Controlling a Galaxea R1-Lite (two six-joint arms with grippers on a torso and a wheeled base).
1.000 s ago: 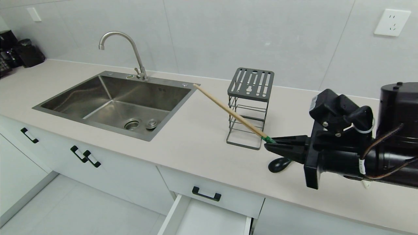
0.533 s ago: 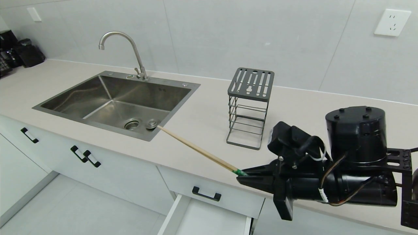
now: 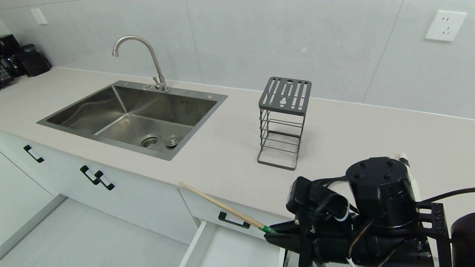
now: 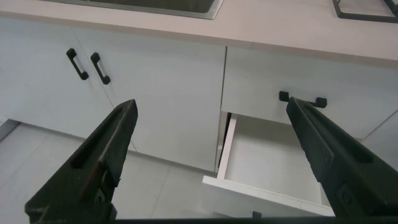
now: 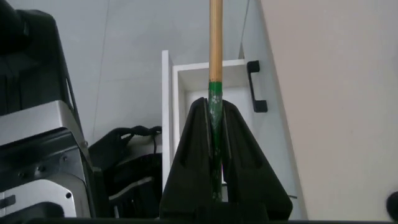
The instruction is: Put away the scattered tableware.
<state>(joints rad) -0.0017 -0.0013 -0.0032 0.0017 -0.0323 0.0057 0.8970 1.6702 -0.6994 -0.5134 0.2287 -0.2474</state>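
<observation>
- Right gripper (image 3: 272,233) sits low at 5 o'clock in the head view, in front of the counter edge and above the open drawer (image 3: 226,250). Its wrist is roughly level and its fingers point toward 9–10 o'clock.
- The right claw is clenched on the green end of a wooden chopstick (image 3: 222,206). In the right wrist view the gripper (image 5: 214,109) pinches the chopstick (image 5: 215,43) between both pads.
- The chopstick slants up from the claw toward 10 o'clock. Its free tip is over the countertop (image 3: 230,159) edge, in the air, and it crosses the drawer handle (image 3: 233,221).
- Left gripper (image 4: 210,107) is released, jaws spread wide with nothing between them. It faces the cabinet fronts and the open drawer (image 4: 267,165).
- Wire rack (image 3: 284,122) stands upright on the counter at 12 o'clock from the right claw, well apart from it.
- Sink (image 3: 130,118) with faucet (image 3: 148,55) is at 10 o'clock. The wall socket (image 3: 445,25) is at 1 o'clock.
</observation>
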